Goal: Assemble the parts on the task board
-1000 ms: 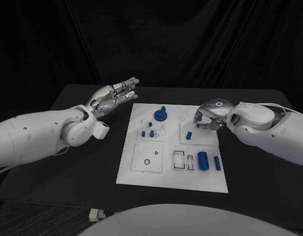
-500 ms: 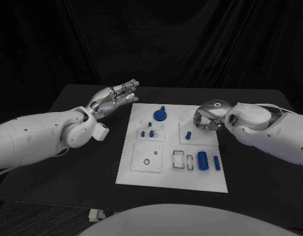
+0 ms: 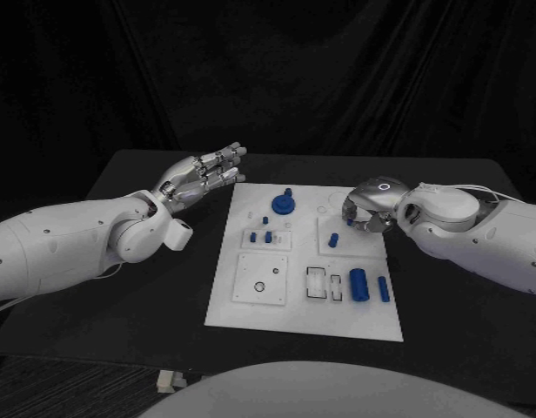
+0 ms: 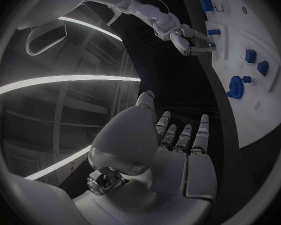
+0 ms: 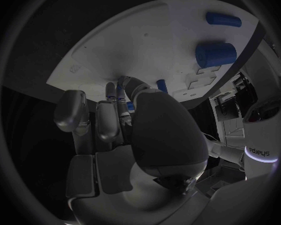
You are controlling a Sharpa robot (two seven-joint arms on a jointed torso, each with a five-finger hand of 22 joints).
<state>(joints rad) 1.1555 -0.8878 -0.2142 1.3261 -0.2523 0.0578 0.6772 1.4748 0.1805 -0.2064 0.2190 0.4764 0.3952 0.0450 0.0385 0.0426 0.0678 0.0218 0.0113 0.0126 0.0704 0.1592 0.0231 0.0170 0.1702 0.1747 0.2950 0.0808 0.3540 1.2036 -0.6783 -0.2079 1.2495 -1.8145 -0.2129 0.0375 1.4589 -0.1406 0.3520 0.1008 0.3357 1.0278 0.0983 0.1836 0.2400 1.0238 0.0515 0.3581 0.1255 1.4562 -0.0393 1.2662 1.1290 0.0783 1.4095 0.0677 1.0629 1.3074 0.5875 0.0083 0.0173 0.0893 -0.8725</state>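
On the black table, mid-scene, lies the white task board, long side running away from the robot. Far end of the board: a blue round gear-like part w/ a small knob just beside it. Nearer than that, a narrow oblong inset plate carries two small blue pegs, upright as far as I can tell. To its right a second inset plate w/ one short blue peg standing on it. Near half of the board: a square plate w/ a small ring-shaped hole, then rectangular slots showing white, then a fat blue cylinder and a thinner blue bar lying side by side, apart from each other.

Right hand hangs over the board's right edge by the second inset plate, fingers curled downward and bunched close together. Right wrist view shows the fingertips right at the board surface w/ something small and blue among them; can't tell if it's pinched or just behind them, so grip state unclear.

Left hand is off the board, raised over the table's far left corner area, palm flat, fingers straight and apart, holding nothing; left wrist view confirms the bare palm.
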